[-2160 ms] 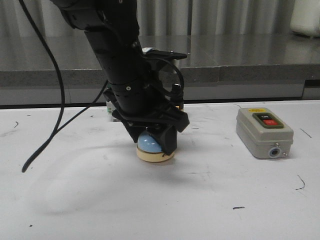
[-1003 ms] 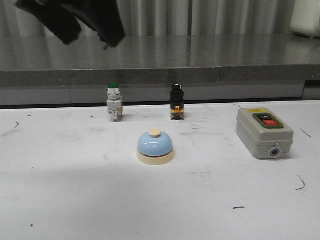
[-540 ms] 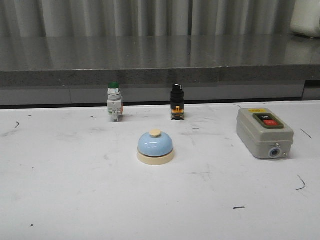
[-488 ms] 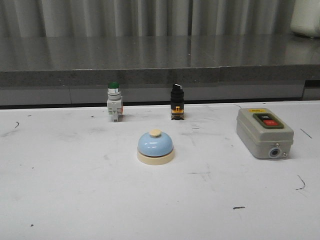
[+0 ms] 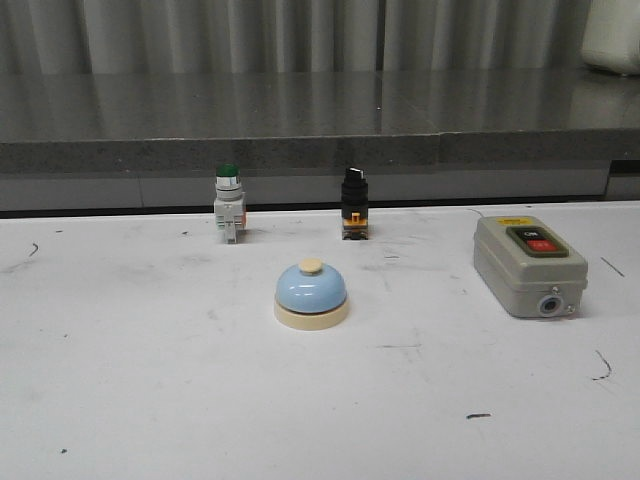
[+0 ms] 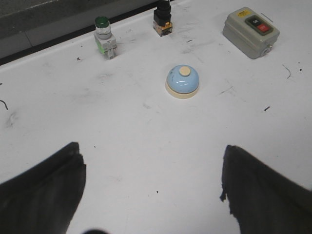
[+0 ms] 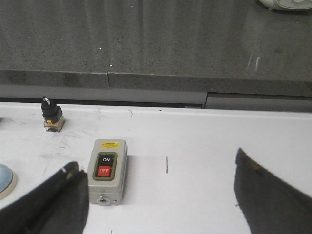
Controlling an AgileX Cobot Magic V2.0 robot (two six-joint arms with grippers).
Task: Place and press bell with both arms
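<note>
Switch box (image 7: 107,171) reads ON, OFF; bell (image 5: 311,294) untouched; both arms' fingers spread.

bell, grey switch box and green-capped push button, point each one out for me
bell (image 5: 311,291): front view, on its light-blue dome.
grey switch box (image 5: 528,267): front view, on its grey top face.
green-capped push button (image 6: 104,37): left wrist view, on its body below the cap.
</note>
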